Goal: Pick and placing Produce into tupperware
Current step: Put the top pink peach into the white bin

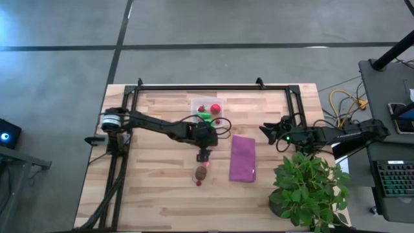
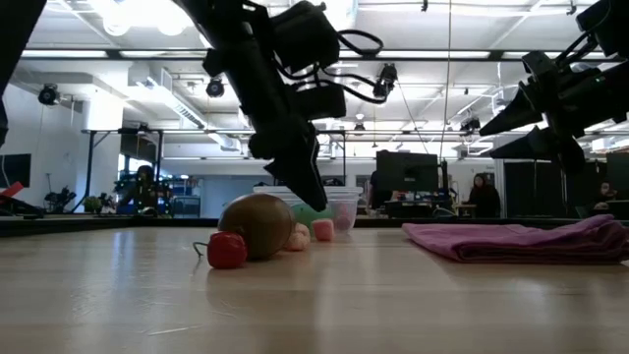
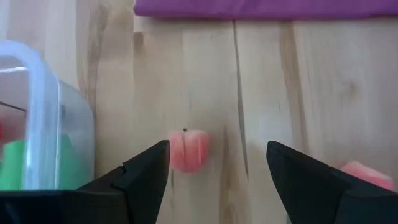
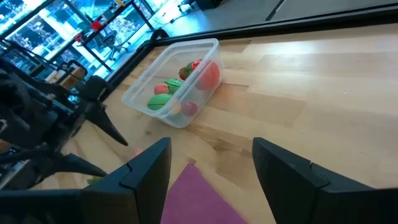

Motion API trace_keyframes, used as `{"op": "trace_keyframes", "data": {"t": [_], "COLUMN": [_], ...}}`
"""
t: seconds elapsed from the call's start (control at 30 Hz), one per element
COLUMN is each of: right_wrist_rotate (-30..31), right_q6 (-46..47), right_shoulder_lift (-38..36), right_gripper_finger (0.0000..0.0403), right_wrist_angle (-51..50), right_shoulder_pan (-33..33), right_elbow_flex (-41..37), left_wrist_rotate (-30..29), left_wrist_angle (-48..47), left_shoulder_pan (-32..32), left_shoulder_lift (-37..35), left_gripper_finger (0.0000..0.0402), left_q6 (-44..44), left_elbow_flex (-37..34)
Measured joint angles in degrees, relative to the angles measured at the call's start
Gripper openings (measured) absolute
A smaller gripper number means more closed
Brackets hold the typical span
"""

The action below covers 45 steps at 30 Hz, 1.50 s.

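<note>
Evidently mid-pick: left gripper (image 1: 204,157) hung over the middle of the table (image 1: 155,194), jaws apart and empty, aimed at a small pink bit (image 3: 188,149) lying on the wood beside the tupperware (image 4: 176,79). Sat near the far edge, that clear box, already holding red and green produce (image 4: 186,81). Left out toward the near edge: a brown oval (image 2: 257,225) touching a red piece (image 2: 227,250). Lay just beside these, a purple cloth (image 1: 242,158). Waited above the table's right edge, right gripper (image 1: 270,134), fingers spread, holding nothing. Probably called for next: lowering around the pink bit, closing, then carrying over the rim.
</note>
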Motion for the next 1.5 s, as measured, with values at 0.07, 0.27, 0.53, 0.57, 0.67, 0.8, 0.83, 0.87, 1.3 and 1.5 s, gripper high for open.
{"op": "trace_keyframes", "data": {"t": [0.07,0.27,0.53,0.57,0.67,0.8,0.83,0.87,1.3,1.5], "right_wrist_rotate": [0.00,0.02,0.02,0.02,0.02,0.02,0.02,0.02,0.00,0.01], "right_q6": [0.04,0.04,0.40,0.49,0.50,0.52,0.52,0.52,0.57,0.55], "right_shoulder_lift": [-0.01,-0.01,0.22,0.25,0.25,0.48,0.49,0.49,0.67,0.98], "right_gripper_finger": [0.0216,0.0216,0.0216,0.0216,0.0216,0.0216,0.0216,0.0216,0.0216,0.0216], "right_wrist_angle": [-0.54,-1.15,-1.13,-1.14,-1.13,-1.14,-1.13,-1.13,-1.11,-0.96], "right_shoulder_pan": [0.00,0.00,-0.01,0.00,0.00,-0.01,0.00,-0.02,-0.01,-0.01], "right_elbow_flex": [0.00,0.00,0.00,0.00,0.00,0.00,0.00,0.00,0.00,0.00], "left_wrist_rotate": [0.00,0.11,0.60,0.86,2.71,2.74,2.84,3.16,5.11,4.85], "left_wrist_angle": [1.03,2.61,3.51,3.52,3.58,4.24,4.36,4.36,4.71,4.49], "left_shoulder_pan": [0.07,1.28,3.62,3.92,4.90,4.93,4.91,4.89,4.87,4.90], "left_shoulder_lift": [0.71,2.63,3.36,3.36,3.36,3.68,3.69,3.71,6.27,5.89], "left_gripper_finger": [0.0253,0.0253,0.0253,0.0253,0.0253,0.0253,0.0253,0.0253,0.0225,0.0156], "left_q6": [-0.15,-0.59,-0.61,-0.59,-0.59,-0.50,-0.51,-0.54,-2.28,-2.21], "left_elbow_flex": [0.00,0.00,0.04,0.04,0.04,0.04,0.04,0.04,0.11,0.11]}}
